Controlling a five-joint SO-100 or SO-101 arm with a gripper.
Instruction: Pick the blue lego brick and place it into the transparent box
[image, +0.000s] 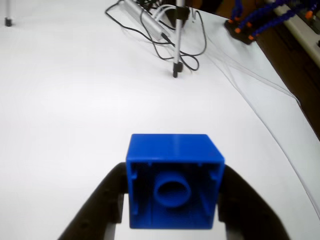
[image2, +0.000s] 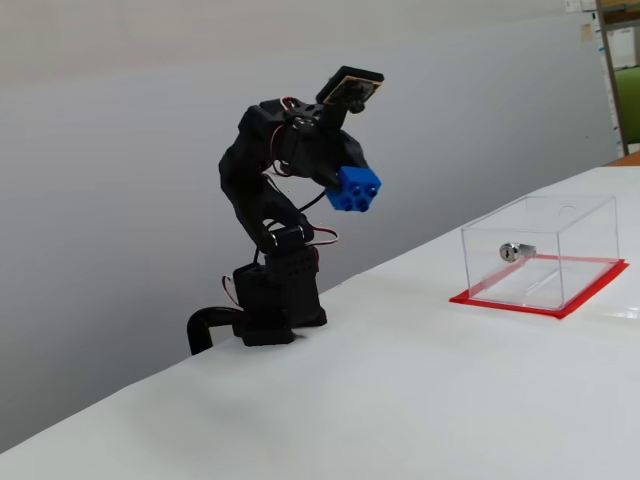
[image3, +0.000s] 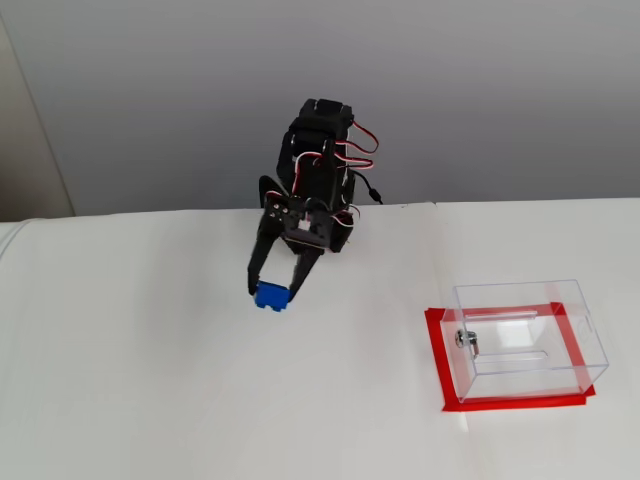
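Note:
My black gripper (image: 172, 200) is shut on the blue lego brick (image: 174, 175), a finger on each side, and holds it high above the white table. The brick's hollow underside faces the wrist camera. In a fixed view the brick (image2: 355, 190) hangs at the gripper (image2: 350, 185) with its studs facing outward, well left of the transparent box (image2: 540, 250). In another fixed view the gripper (image3: 272, 290) holds the brick (image3: 270, 297) far left of the box (image3: 525, 340), which stands on a red base sheet (image3: 440, 365) with a silver knob (image3: 463, 340) on its left wall.
The arm's base (image2: 278, 300) stands at the table's far edge. In the wrist view a thin stand (image: 177, 40) with black cables (image: 150, 30) is at the far side, and blue and orange hoses (image: 255, 22) lie beyond the table's right edge.

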